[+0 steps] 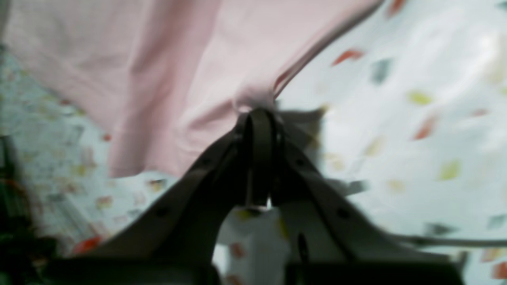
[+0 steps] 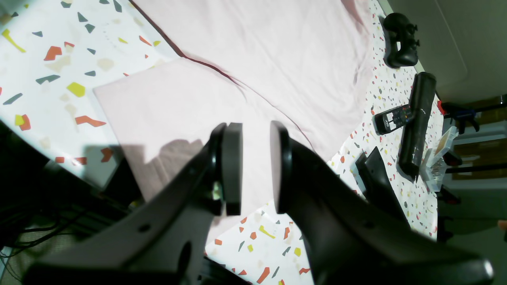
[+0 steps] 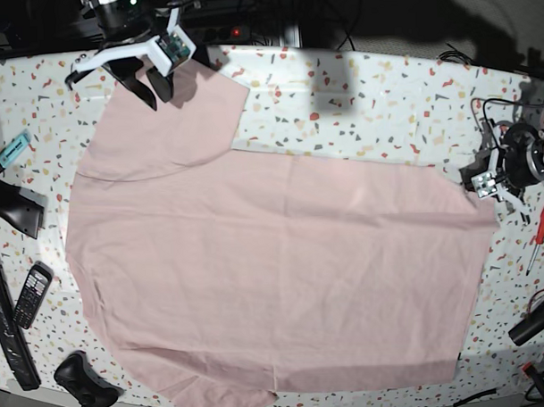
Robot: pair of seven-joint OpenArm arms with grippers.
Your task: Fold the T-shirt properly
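T-shirt (image 3: 274, 266) lay flat on tabletop (image 3: 385, 101), plain side up, long axis left-right. Left pincer (image 1: 257, 118) clamped on hem corner at right edge. Right pincer (image 2: 253, 170) hung agape over far-left sleeve, nearer arm for that fold imo.

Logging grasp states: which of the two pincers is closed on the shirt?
The left pincer, pinching the pale pink cotton T-shirt hem; the right pincer hangs open.

Remote (image 3: 31, 295), game controller (image 3: 84, 382) beside T-shirt (image 3: 274, 266)
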